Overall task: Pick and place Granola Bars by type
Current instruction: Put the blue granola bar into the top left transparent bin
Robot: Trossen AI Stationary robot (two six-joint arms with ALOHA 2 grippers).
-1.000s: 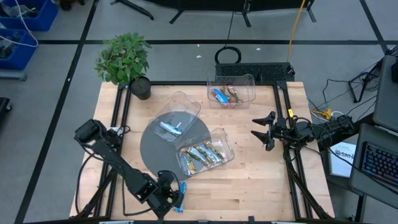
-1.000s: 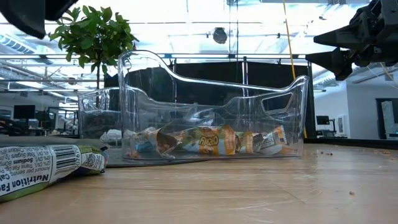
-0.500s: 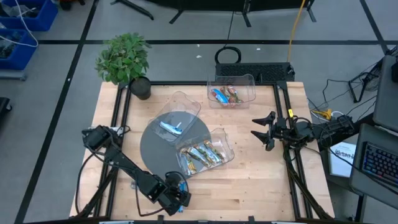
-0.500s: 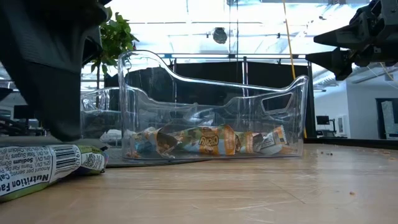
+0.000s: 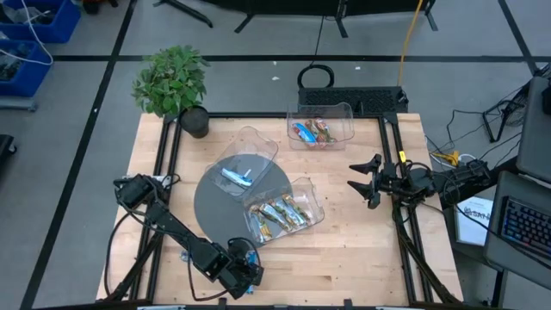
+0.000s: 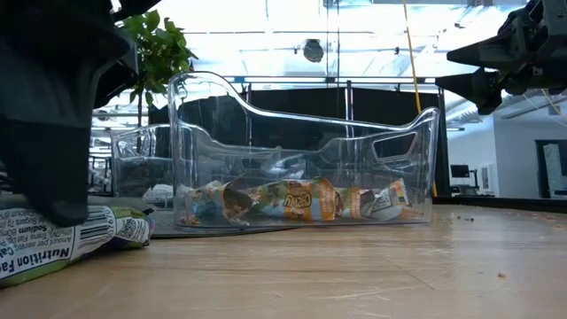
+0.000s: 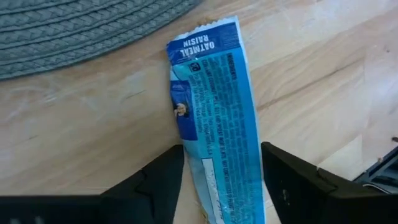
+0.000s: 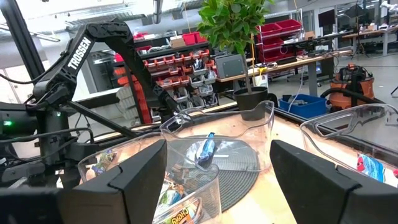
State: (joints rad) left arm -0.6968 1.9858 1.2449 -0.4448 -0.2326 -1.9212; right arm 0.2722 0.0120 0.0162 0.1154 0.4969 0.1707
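A bright blue granola bar [image 7: 214, 112] lies flat on the wooden table near its front edge; it also shows in the high view [image 5: 252, 257] and the low view [image 6: 62, 241]. My left gripper [image 7: 221, 180] is open and low over it, one finger on each side of the bar's long edges. It shows in the high view [image 5: 245, 265] too. My right gripper [image 5: 366, 181] is open and empty, held above the table's right side. Tan-gold bars [image 6: 301, 199] lie in a clear bin [image 5: 288, 208]. A blue bar [image 5: 237, 177] lies in a second bin, and reddish multicolour bars [image 5: 312, 132] lie in a third.
A round grey woven mat [image 5: 215, 202] lies under the middle bins, and its edge shows in the left wrist view [image 7: 81, 31]. A potted plant [image 5: 172, 82] stands at the far left corner. Bare wood lies between the bins and the right gripper.
My left gripper has gone a little toward the table's right edge and come down over the blue bar, which has stayed where it lay. In the low view the gripper has dropped into sight beside the bar.
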